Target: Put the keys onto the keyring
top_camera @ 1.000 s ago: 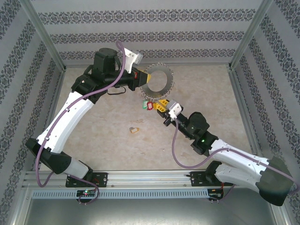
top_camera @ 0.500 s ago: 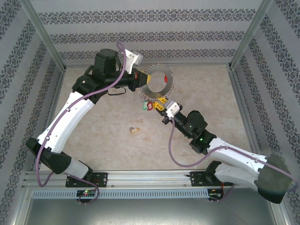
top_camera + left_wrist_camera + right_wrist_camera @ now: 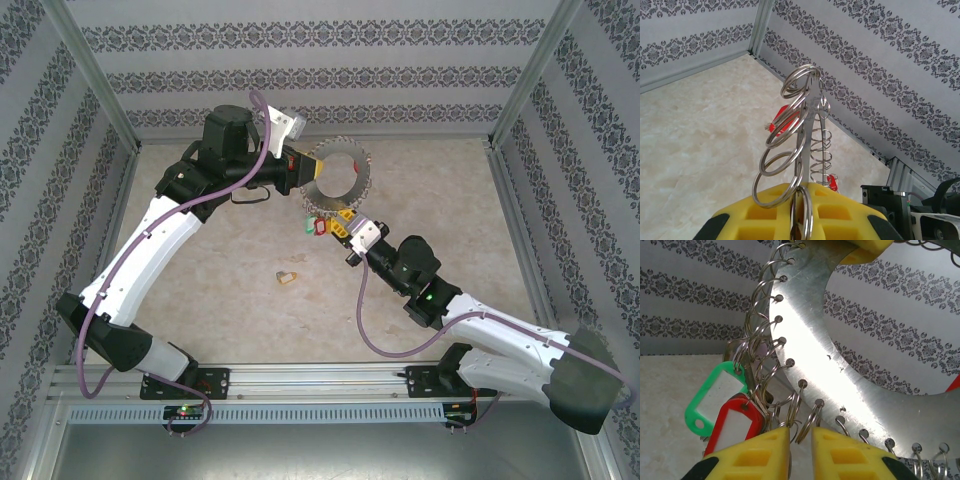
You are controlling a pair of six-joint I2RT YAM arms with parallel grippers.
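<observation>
My left gripper [image 3: 300,172] is shut on the rim of the keyring [image 3: 318,191], a silver hoop held upright above the table and fringed with small split rings. In the left wrist view the keyring [image 3: 807,115] stands edge-on between the yellow fingers [image 3: 770,205]. My right gripper [image 3: 343,222] is at the hoop's lower edge. Its jaws [image 3: 801,432] are nearly closed, with small split rings just past the fingertips under the keyring plate [image 3: 840,365]. Keys with a green tag [image 3: 715,395] and a red tag [image 3: 737,422] hang beside its left finger. A tan key [image 3: 288,278] lies on the table.
Patterned walls and metal frame posts [image 3: 512,190] enclose the beige table [image 3: 220,260]. The tan key lies alone in open tabletop, left of the right arm's wrist. Both arm bases sit on the rail [image 3: 320,378] at the near edge.
The right arm has turned slightly at the hoop's lower edge. The left arm and keyring have stayed put.
</observation>
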